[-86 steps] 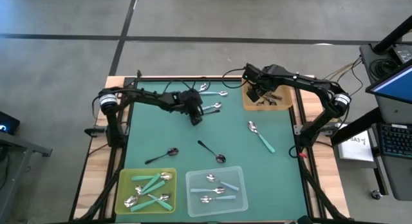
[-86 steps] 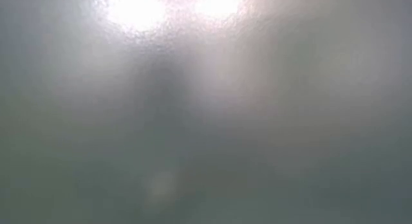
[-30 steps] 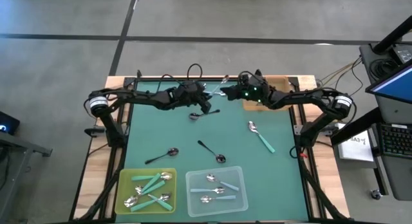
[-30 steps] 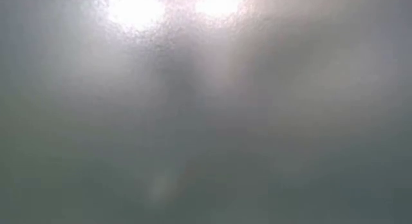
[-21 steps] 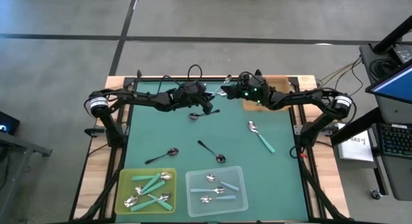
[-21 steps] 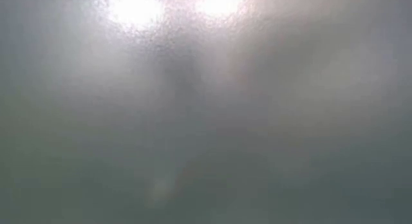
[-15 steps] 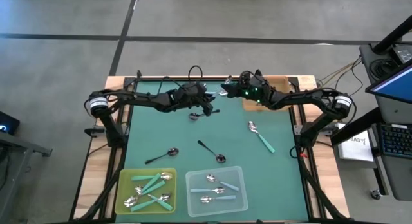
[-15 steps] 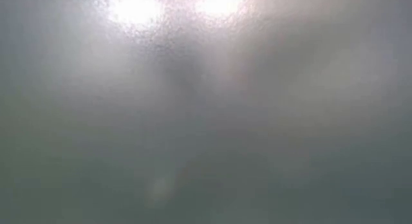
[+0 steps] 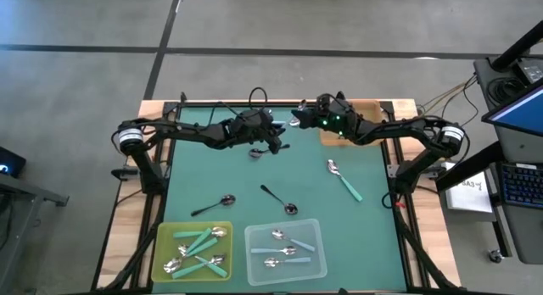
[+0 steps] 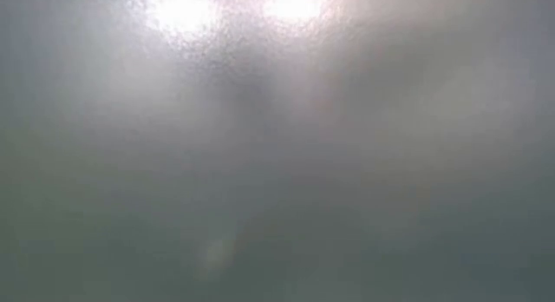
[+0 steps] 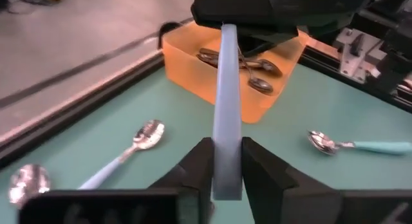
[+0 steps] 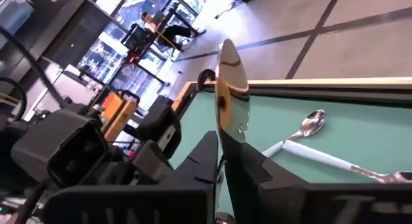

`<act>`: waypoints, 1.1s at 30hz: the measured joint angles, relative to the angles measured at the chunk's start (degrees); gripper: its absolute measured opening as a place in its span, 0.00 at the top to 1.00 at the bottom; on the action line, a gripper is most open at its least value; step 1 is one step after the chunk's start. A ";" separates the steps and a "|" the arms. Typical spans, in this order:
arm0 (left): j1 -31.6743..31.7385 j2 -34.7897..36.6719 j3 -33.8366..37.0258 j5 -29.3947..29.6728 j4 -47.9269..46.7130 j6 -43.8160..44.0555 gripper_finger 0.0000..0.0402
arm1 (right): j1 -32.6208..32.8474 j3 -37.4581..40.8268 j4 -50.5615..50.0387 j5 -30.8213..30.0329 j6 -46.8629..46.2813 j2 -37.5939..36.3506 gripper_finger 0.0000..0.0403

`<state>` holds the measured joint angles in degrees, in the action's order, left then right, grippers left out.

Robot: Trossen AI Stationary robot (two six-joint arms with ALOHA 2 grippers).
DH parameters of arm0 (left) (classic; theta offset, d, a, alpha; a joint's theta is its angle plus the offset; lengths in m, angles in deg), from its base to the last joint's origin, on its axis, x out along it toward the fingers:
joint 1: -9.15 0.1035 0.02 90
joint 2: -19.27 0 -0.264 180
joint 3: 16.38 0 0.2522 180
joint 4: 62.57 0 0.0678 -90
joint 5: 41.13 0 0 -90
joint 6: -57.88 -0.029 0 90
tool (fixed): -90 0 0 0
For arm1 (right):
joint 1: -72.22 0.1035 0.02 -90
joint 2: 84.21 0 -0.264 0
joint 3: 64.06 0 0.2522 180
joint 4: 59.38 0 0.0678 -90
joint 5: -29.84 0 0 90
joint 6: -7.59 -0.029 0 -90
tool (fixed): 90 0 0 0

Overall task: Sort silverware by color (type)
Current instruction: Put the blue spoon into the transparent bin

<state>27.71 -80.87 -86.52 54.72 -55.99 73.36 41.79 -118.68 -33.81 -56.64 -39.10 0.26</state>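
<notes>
1. The two arms meet over the far middle of the table. The left gripper (image 11: 225,176) pinches the handle of a blue spoon (image 11: 226,108); its fingers (image 11: 193,167) are pressed against the handle from both sides.
2. The right gripper (image 12: 222,166) grips the same spoon at the bowl end, and the shiny bowl stands up just past its fingertips. So one spoon is held by both grippers and spans the short gap between them.
3. My read is a hand-over in mid-air, with neither side having let go yet.
4. Just beyond the left gripper sits the orange tray (image 11: 193,56), with dark spoons (image 11: 248,64) in it. Another blue-handled spoon (image 11: 129,153) lies on the mat to one side of the gripper, and a teal spoon (image 11: 360,145) lies to the other.
5. The clear tray (image 9: 251,274), which holds the blue spoons, is well apart from both grippers, on the near side.
6. Next, I judge that one gripper must release cleanly while the other keeps its pinch. The spoon then has to be carried to the clear tray.
7. The low view shows only haze.
</notes>
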 joint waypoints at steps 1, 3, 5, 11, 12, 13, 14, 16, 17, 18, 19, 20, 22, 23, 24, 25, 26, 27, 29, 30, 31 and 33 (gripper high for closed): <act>0.02 0.00 0.00 -1.19 -0.28 0.07 0.82 | 0.04 0.00 -0.14 0.07 0.37 0.00 0.98; -0.05 0.04 -0.03 -4.21 -0.37 0.09 0.73 | -0.09 0.04 -1.00 -0.58 1.26 0.07 0.98; -0.15 0.40 -0.04 -7.27 -1.65 -0.73 0.65 | -0.42 0.09 -1.53 -0.78 1.70 -0.07 0.98; -0.01 2.80 -0.04 -17.80 -15.09 -7.19 0.55 | -2.99 -0.31 -3.72 14.75 0.52 -5.23 0.98; -0.02 3.29 -0.04 -17.82 -18.62 -8.16 0.55 | -2.48 -0.77 -5.83 17.50 0.38 -6.51 0.98; -0.03 3.71 -0.04 -17.81 -21.47 -9.13 0.55 | -1.35 -1.32 -8.86 19.49 0.68 -7.75 0.98; -0.04 4.11 -0.04 -17.59 -23.50 -10.14 0.56 | 0.29 -1.81 -13.03 20.74 1.49 -8.95 0.98; -0.02 4.77 -0.04 -15.01 -26.09 -11.41 0.58 | 4.45 -2.76 -22.65 21.34 4.51 -10.97 0.98; 0.08 4.93 -0.04 -13.31 -26.63 -11.65 0.59 | 6.93 -3.34 -26.68 20.88 6.13 -11.64 0.98; 0.23 4.94 -0.04 -11.79 -27.05 -11.72 0.61 | 9.41 -3.85 -30.09 20.22 7.39 -12.22 0.98; 0.41 4.94 -0.04 -10.87 -27.40 -11.73 0.62 | 12.17 -4.27 -32.47 19.33 7.97 -12.76 0.98; 0.69 4.94 -0.04 -10.66 -27.44 -11.55 0.63 | 14.86 -4.74 -34.13 18.21 8.45 -13.09 0.98; 1.15 4.94 -0.04 -10.30 -27.20 -10.69 0.65 | 20.54 -5.44 -35.55 16.22 8.97 -13.33 0.98; 1.36 4.94 -0.04 -10.28 -27.28 -10.29 0.65 | 23.27 -5.65 -36.17 15.15 9.05 -13.22 0.98; 1.48 4.94 -0.04 -10.25 -27.42 -10.19 0.66 | 26.04 -5.83 -36.40 14.19 9.07 -12.85 0.98; 1.49 4.94 -0.04 -10.25 -27.58 -10.07 0.67 | 28.70 -6.16 -36.49 13.21 9.07 -12.42 0.98; 1.49 4.94 -0.04 -10.28 -27.77 -10.05 0.67 | 31.05 -6.48 -36.48 12.15 9.05 -11.90 0.98; 1.51 4.94 -0.04 -10.28 -27.91 -10.05 0.68 | 33.44 -6.80 -36.48 10.97 8.89 -11.51 0.98; 1.53 4.94 -0.04 -10.28 -28.51 -10.05 0.68 | 38.02 -7.69 -36.07 8.23 8.51 -10.12 0.98; 1.53 4.94 -0.04 -10.28 -28.95 -10.05 0.68 | 40.03 -8.08 -35.92 6.98 8.19 -9.35 0.98; 1.60 4.93 -0.04 -10.28 -29.13 -10.05 0.69 | 41.92 -8.39 -36.09 5.88 7.92 -8.29 0.98; 1.76 4.92 -0.04 -10.27 -29.47 -10.10 0.69 | 45.06 -9.31 -36.41 5.09 7.70 -5.75 0.98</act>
<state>29.48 -75.95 -86.56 44.45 -85.46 63.26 86.84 -127.99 -70.22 -51.55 -31.40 -5.49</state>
